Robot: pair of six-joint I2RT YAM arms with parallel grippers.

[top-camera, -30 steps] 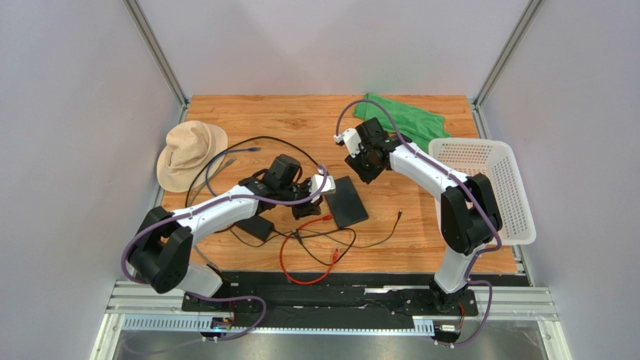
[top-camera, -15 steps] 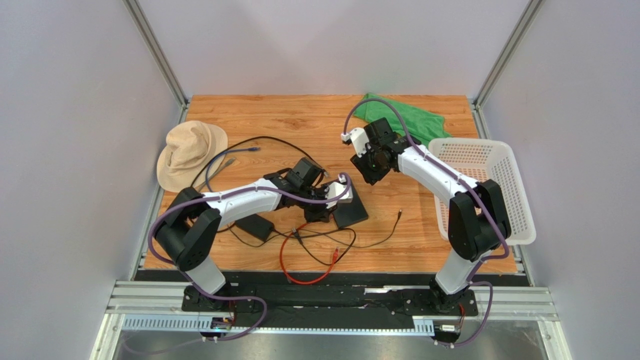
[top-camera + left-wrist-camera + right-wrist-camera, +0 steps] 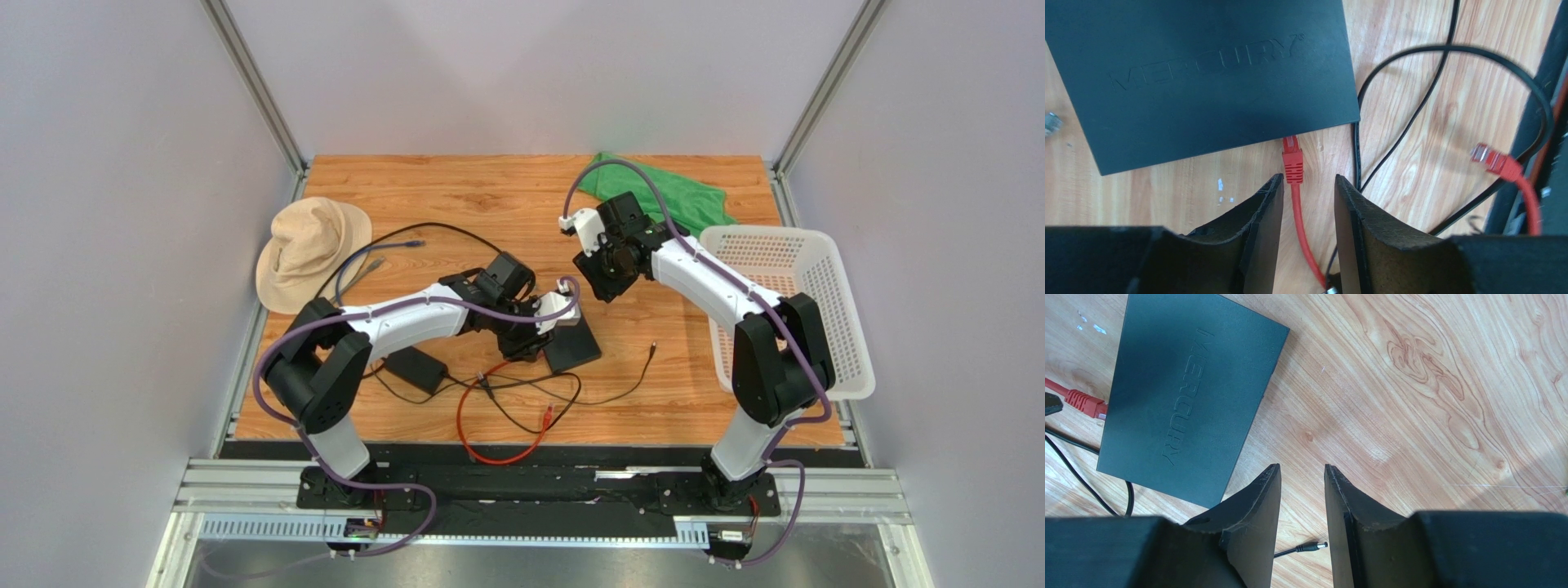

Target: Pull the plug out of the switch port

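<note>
Reaching further right than a second earlier, our left gripper [image 3: 1303, 184] stood with jaws apart, straddling the red cable [image 3: 1305, 236] just behind the red plug [image 3: 1292, 160], which sat in the switch port [image 3: 1289, 137] of the black switch [image 3: 1204, 73]. We judged closing came next. Our right gripper [image 3: 1302, 471] hovered, jaws apart, over the table [image 3: 1413, 386].

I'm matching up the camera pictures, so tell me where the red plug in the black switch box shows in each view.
Top external: not visible, covered by the left claw; only its red cable shows.
Left wrist: the red plug sits at centre, just ahead of the claw's tips.
Right wrist: at the far left edge.
Shared landmark: the black switch box.
</note>
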